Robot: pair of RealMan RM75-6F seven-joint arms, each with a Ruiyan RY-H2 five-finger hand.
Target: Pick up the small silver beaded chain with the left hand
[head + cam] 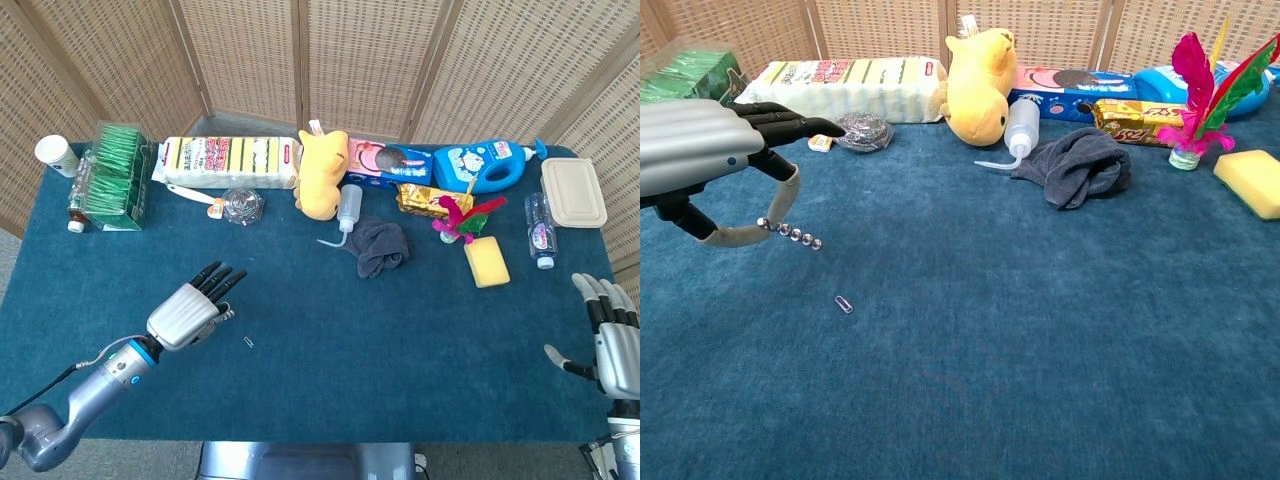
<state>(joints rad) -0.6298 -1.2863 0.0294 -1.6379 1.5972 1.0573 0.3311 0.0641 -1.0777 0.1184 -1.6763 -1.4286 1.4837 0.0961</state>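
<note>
Wicker screen panels behind, blue cloth table (420,340) in front. Left hand (190,312) hovers above the near-left cloth, fingers stretched forward, small silver beaded chain (790,232) pinched at the thumb and sticking out sideways off the cloth. Chest view shows the beads clearly; head view shows only a faint glint at the fingers. Paper clip (844,304) lies on the cloth just right of the hand, apart from it.

Right hand (612,336) is at the far right edge, fingers spread wide, holding nothing; only the head view shows it.

Readable writing: green box (685,80) had "TEA" in an earlier chest view, now hidden. Gold packet (1132,122) has red lettering, not legible. Sponge pack (228,160) and blue detergent bottle (488,165) have print too small to read.

Also in the back row: yellow plush (980,82), squeeze bottle (1018,126), grey cloth (1076,165), steel scourer (862,130), feather shuttlecock (1200,95), yellow sponge (1254,182). Head view alone shows paper cup (55,154), lidded container (573,192), and water bottle (540,232).
</note>
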